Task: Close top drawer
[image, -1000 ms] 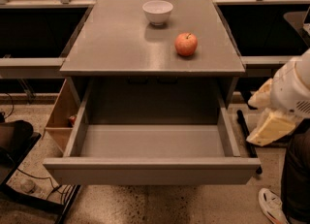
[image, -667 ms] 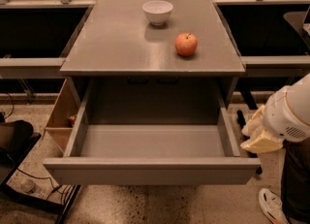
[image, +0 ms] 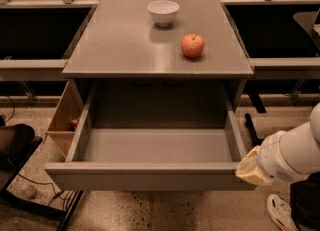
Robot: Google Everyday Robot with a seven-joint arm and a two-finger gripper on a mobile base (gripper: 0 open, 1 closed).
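The top drawer [image: 150, 174] is a wide, deep grey drawer pulled fully out of the grey cabinet [image: 120, 60]. Its smooth grey inside holds nothing. Its plain front faces me at the bottom of the view. My gripper [image: 250, 170] is at the drawer's front right corner, at the end of the white arm [image: 295, 155]. Its cream-coloured tip touches or nearly touches the right end of the drawer front.
A white bowl [image: 163, 12] and a red apple [image: 192, 45] sit on the cabinet top. A tan wooden box [image: 62, 122] stands to the left of the drawer. Dark gear and cables [image: 20, 175] lie on the floor at the left. A shoe [image: 280, 212] is at the bottom right.
The arm has moved down and to the left, from beside the drawer's right wall to its front right corner. The drawer has not moved.
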